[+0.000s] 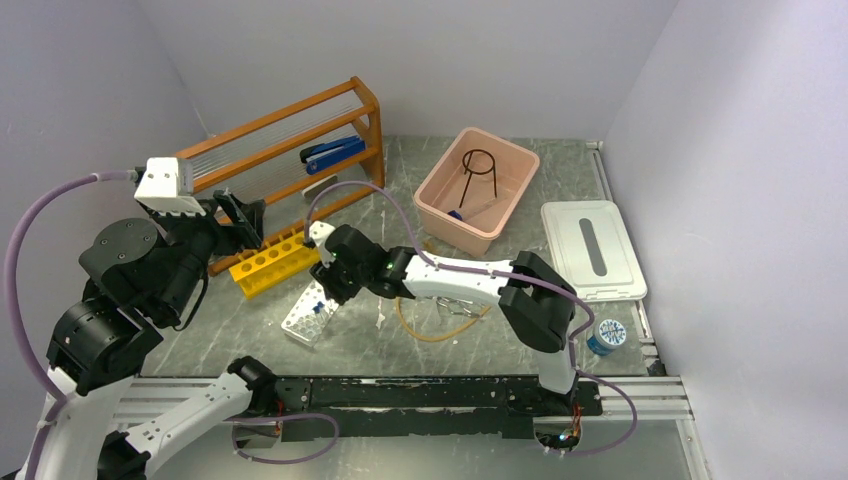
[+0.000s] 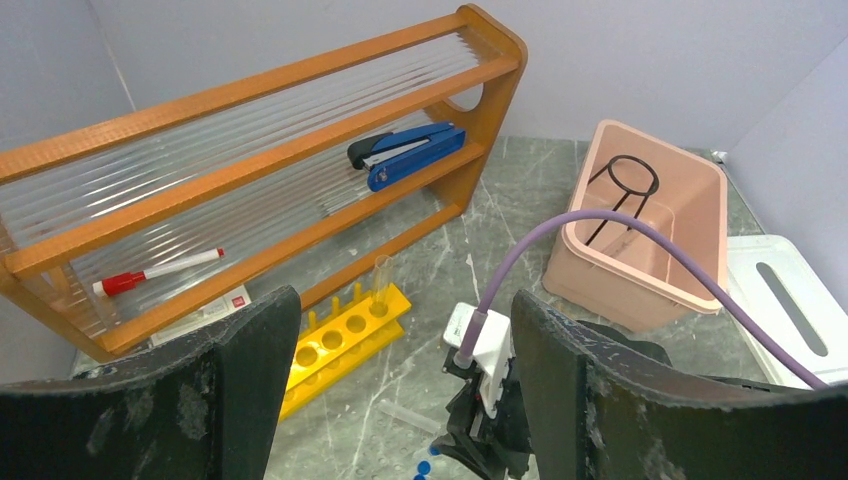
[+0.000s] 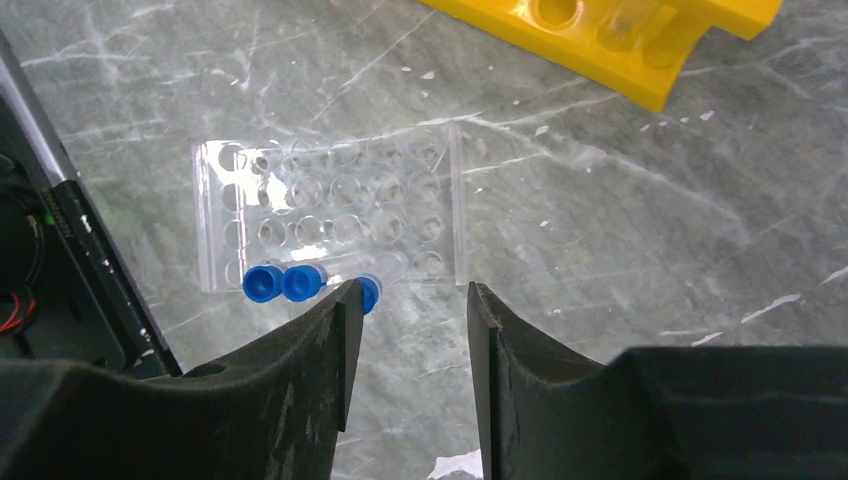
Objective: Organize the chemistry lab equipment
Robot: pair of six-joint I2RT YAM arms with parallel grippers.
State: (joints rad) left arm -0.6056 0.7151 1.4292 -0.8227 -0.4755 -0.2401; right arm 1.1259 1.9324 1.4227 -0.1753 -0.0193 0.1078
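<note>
The left gripper (image 2: 405,305) hangs spread wide, nothing between its fingers, near the yellow rack (image 2: 345,345). Right of that, blue-capped vials (image 3: 285,283) lie along one edge of a clear tray (image 3: 330,190), just left of the right gripper (image 3: 405,300), whose fingers stand slightly apart and hold nothing.

Grey marbled table (image 3: 620,220), white veins. Orange shelf (image 2: 300,75). Blue-and-black stapler (image 2: 415,150). White marker (image 2: 165,270), red cap. Yellow rack (image 2: 345,352). Pink bin (image 1: 470,232). Black wire tripod (image 1: 481,170). Clear well plate (image 3: 330,215). Blue-capped vials (image 3: 285,283). White lid (image 1: 565,250), grey slot. Amber tube (image 1: 440,337).
</note>
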